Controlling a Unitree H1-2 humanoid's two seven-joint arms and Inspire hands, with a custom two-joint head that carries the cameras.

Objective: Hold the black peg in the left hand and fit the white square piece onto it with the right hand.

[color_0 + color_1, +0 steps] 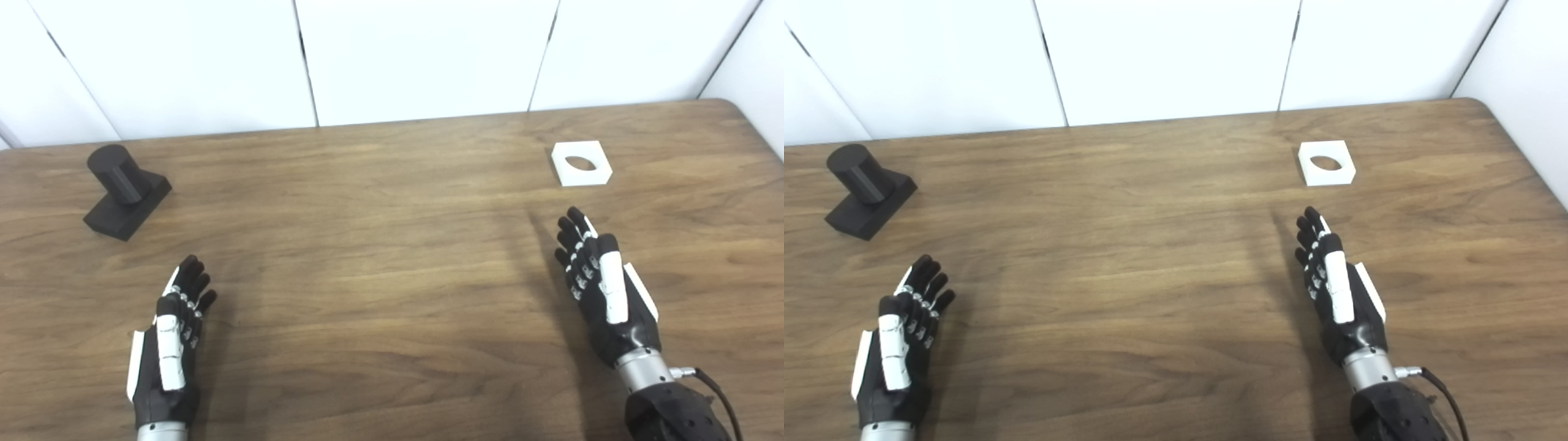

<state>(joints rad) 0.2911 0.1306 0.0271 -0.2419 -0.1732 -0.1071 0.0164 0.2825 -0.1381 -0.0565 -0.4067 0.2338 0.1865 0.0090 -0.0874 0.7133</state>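
Black peg [125, 190] stands at the far left of the wooden table [380, 257], and the white square piece [581, 163] lies flat at the far right, well apart from it. Left hand [171, 343] is above the near left part of the table, edge-on with the thumb side up; its fingers [193, 278] are stretched forward and a little apart, and it holds nothing. Right hand [603, 288] is in the same pose on the near right side, fingers extended toward the back of the table and slightly spread, also empty. A dark cable [716, 392] leaves the right wrist. Each hand is on the near side of its own object, the right hand being near the white piece and the left hand farther from the peg. Between hands and objects the table surface is bare wood, and white wall panels [416, 55] stand behind the table. The peg is a cylinder rising from a flat rectangular base, its long axis upright, and the base is turned diagonally to the table edge. The white piece has a round hole that faces up.
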